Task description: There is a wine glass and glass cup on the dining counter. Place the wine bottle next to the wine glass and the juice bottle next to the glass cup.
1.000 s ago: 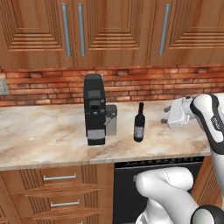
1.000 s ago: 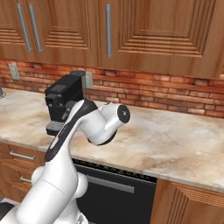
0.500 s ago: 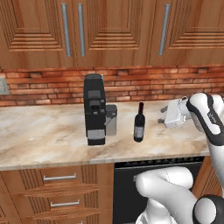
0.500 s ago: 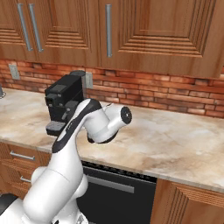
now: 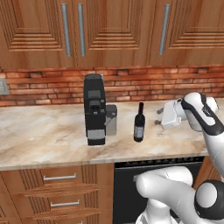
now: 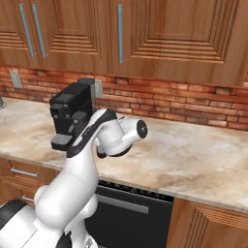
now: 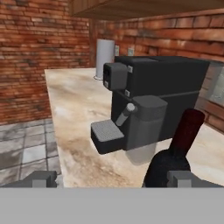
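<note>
Surface: beige veined marble counter (image 5: 39,135) is running along the brick wall, over wooden drawers and a dark oven front.
Coffee machine (image 5: 95,109): black, is standing upright on the counter toward the wall, drip tray facing the front edge.
Wine bottle (image 5: 139,123): dark, red top, pale label, is standing upright on the marble just right of the machine, not touching it.
Far canister (image 7: 105,59): grey, is sitting on the counter beyond the machine in the hand view.
</note>
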